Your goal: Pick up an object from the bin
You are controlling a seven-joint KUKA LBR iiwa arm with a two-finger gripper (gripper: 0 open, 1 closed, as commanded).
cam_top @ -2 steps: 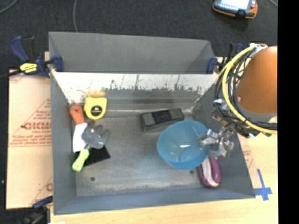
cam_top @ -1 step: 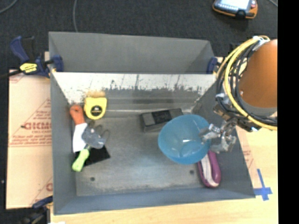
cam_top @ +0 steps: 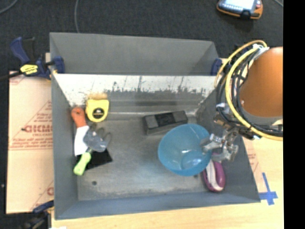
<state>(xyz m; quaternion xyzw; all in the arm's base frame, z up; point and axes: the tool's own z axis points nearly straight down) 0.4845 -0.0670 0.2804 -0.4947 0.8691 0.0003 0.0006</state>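
Observation:
My gripper (cam_top: pixel 221 146) hangs low at the right side of the bin, right at the right rim of a light blue plastic bowl (cam_top: pixel 181 151). The bowl hangs tilted from the gripper, right of centre. Just below the gripper, a purple and white eggplant-shaped toy (cam_top: pixel 215 176) lies against the right wall. The gripper holds the bowl by its right rim. A black rectangular block (cam_top: pixel 165 120) lies behind the bowl, near the back wall.
At the left side lies a cluster: a yellow tape measure (cam_top: pixel 97 109), an orange piece (cam_top: pixel 77 115), a white card (cam_top: pixel 79 140), a grey clip-like thing (cam_top: pixel 96 140), a green handle (cam_top: pixel 81 164) and a black scrap (cam_top: pixel 101 157). The arm with its orange cover and cables stands over the right wall.

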